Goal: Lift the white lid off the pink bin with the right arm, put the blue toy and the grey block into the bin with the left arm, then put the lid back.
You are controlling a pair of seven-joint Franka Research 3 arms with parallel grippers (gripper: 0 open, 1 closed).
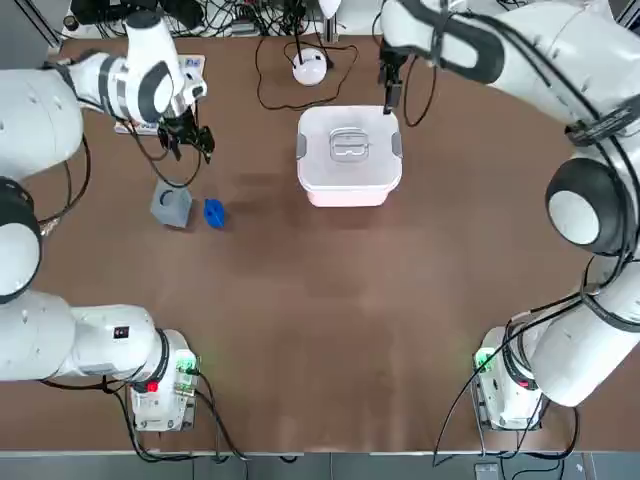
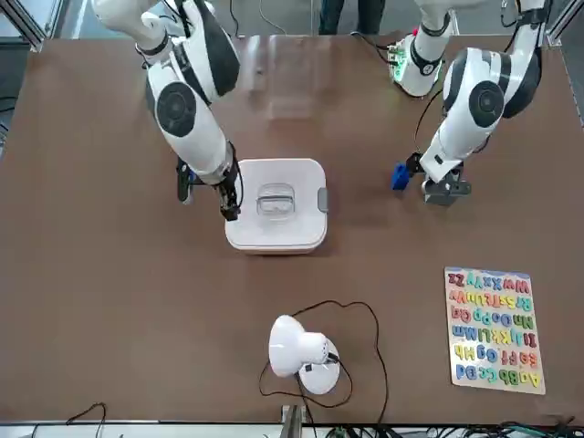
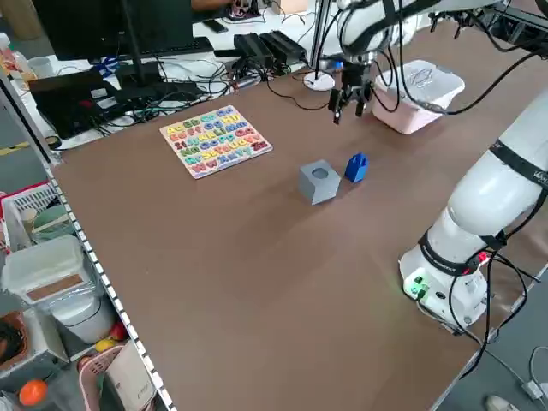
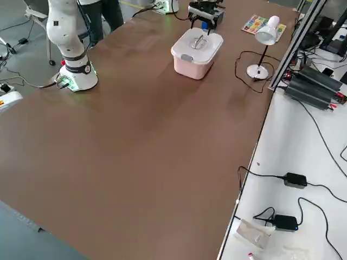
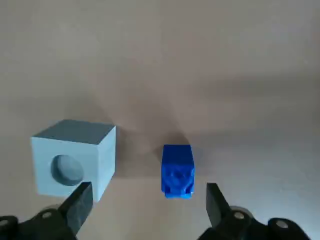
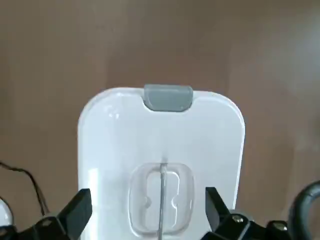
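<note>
Your white lid [image 1: 349,146] sits closed on the pink bin [image 1: 350,192] near the table's [image 1: 320,320] far middle. The right gripper [image 1: 392,82] hangs above the bin's lid, its fingers spread wide with nothing between them. To the robot's left you have the grey block [image 1: 172,204] and the blue toy [image 1: 214,212] side by side on the table, slightly apart. The left gripper [image 1: 188,138] hovers just past the block, jaws wide and empty too
</note>
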